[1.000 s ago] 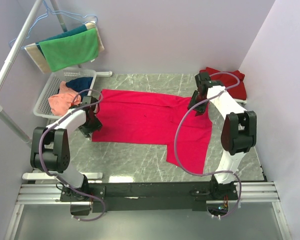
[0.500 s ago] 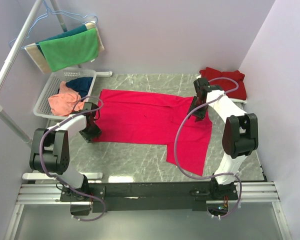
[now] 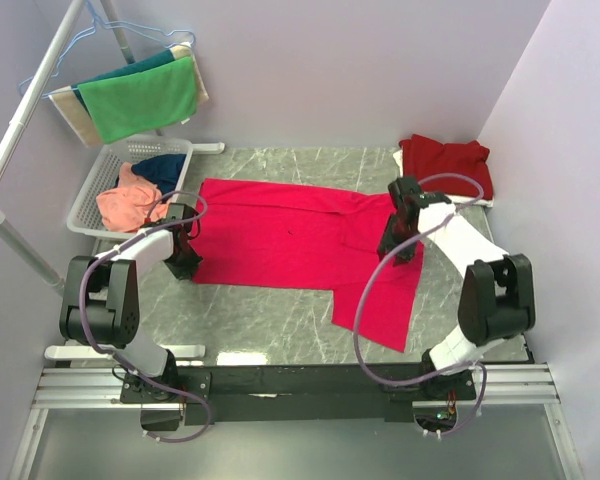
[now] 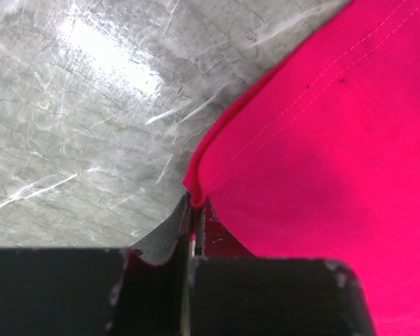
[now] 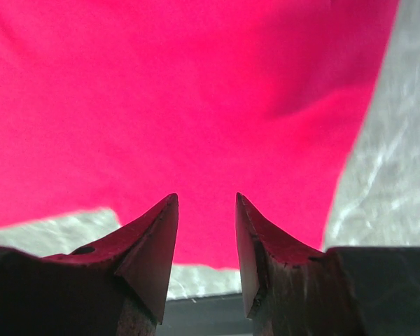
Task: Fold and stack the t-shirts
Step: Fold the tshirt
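1. The left gripper (image 4: 198, 210) is closed tight on the hemmed corner of the bright pinkish-red t-shirt (image 4: 322, 140). The cloth edge is folded up between its fingers, low on the marble table (image 4: 77, 126).
2. The right gripper (image 5: 206, 199) has its jaws apart with nothing between them. It sits over the shirt's right part, and the tips do not touch the cloth.
3. In the top view the bright pinkish-red t-shirt (image 3: 280, 235) lies spread flat across the middle of the table – the left gripper (image 3: 187, 258) is at its near-left corner and the right gripper (image 3: 398, 245) is by its right sleeve area.
4. A maroon-red t-shirt (image 3: 445, 165) lies at the far right corner, apart from the spread shirt.
5. A white basket (image 3: 88, 195) at the far left holds a salmon-orange shirt (image 3: 120, 205) and a navy shirt (image 3: 165, 168).
6. Above the basket, a green towel (image 3: 140, 98) hangs on a rack (image 3: 30, 100).
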Controlling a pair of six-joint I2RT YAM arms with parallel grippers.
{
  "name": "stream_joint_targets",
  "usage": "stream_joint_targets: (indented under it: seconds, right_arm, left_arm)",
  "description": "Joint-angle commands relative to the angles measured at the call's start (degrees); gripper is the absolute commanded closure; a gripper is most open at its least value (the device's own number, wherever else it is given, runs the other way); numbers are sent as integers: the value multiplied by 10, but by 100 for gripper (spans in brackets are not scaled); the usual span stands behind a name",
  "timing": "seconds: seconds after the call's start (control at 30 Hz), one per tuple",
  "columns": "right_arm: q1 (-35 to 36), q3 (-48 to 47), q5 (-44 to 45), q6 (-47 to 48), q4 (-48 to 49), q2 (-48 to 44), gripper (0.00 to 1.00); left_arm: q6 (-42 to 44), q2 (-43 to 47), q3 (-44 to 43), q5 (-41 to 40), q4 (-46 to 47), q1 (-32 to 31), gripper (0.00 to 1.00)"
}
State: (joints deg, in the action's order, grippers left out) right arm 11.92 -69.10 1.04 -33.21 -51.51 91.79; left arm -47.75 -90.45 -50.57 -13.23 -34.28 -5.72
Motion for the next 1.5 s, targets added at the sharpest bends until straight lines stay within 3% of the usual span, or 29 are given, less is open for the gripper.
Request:
stream_joint_targets:
  seconds: [0.0,0.63,0.97,1.47]
  right_arm:
    - [10,59,15,-12,-24,-57,54]
    - [59,273,-9,-69,-60,-191,49]
    - [92,321,-7,-108,-56,-189,48]
    - [121,397,-30,-163,45,-154,50]
  left_arm:
    - [-1,24,-1,-28,-39,1,99]
    - [20,41,-32,-37,-59,1,99]
    - [28,34,-30,-34,-49,0,99]
    - [39,33,-37,-36,-58,0,99]
